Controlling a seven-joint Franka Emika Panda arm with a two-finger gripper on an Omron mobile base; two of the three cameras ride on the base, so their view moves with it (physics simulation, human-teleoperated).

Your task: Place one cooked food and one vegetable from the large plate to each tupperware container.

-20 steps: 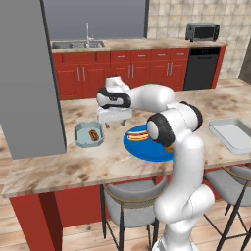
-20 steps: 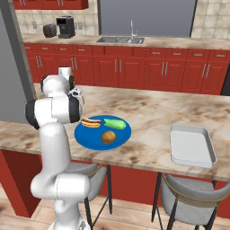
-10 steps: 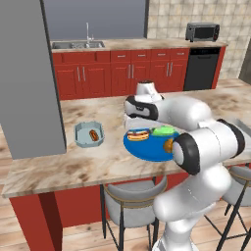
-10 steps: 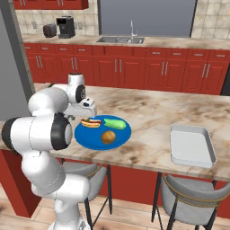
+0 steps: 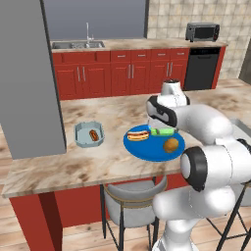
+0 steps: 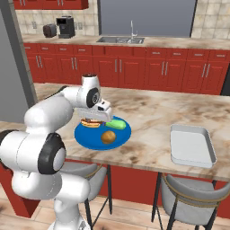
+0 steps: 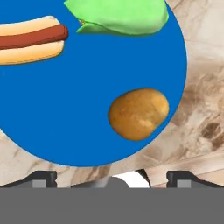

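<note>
The large plate (image 5: 153,147) lies on the worktop (image 5: 59,162) and carries a hot dog (image 7: 30,38), a green vegetable (image 7: 120,16) and a round brown item (image 7: 138,113). Your pincer (image 6: 99,117) hangs over the plate, jaws spread wide and empty, probably to pick an item. The small tub (image 5: 89,135) already holds a hot dog; the rectangular tray (image 6: 191,144) looks empty. The fingertips are largely cut off in the hand view.

**Around the marble counter**

We see a marble counter (image 5: 59,162) with two grey stools (image 6: 188,197) tucked under it. Ahead of us runs a row of red cabinets (image 5: 127,73) with a sink (image 5: 78,45), a toaster oven (image 5: 202,32), a black dishwasher (image 5: 201,68) and a coffee machine (image 6: 66,27).
</note>
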